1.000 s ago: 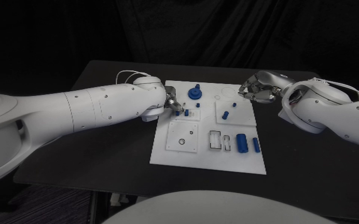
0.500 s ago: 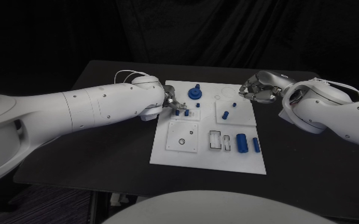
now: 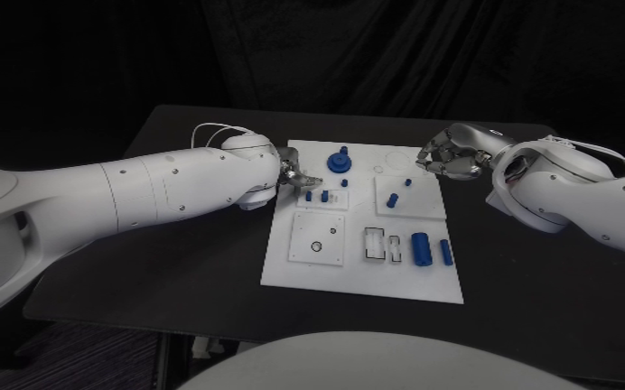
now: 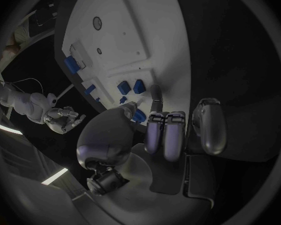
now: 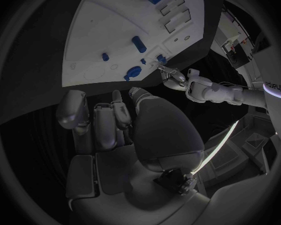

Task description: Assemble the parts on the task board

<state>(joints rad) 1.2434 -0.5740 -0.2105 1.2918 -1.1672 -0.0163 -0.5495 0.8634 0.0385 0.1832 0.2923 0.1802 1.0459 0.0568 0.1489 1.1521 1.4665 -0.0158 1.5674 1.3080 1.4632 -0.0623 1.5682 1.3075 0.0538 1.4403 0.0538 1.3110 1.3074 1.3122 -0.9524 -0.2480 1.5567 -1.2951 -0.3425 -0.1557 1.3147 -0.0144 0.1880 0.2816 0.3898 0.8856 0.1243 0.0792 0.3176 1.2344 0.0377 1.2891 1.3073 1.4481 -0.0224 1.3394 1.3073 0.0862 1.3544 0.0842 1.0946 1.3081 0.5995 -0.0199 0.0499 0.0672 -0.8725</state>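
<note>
Withdrawal of the left hand marked this moment: a second earlier had reached over the board's left edge, fingertips down among the two short blue pegs; since then pulled back slightly left and far, still close to them. Held nothing in the left wrist view, with fingers loosely curled and apart, only the tips near the white board. Left both pegs standing side by side in their small oblong block at the board's left middle, so probably had just finished seating one there. Stayed put meanwhile at the far right corner of the board: the right hand, fingers curled inward, nothing visibly in them. Remained loose on the board: a large blue cylinder and a slimmer pin at near right, suggesting more insertions ahead.
</note>
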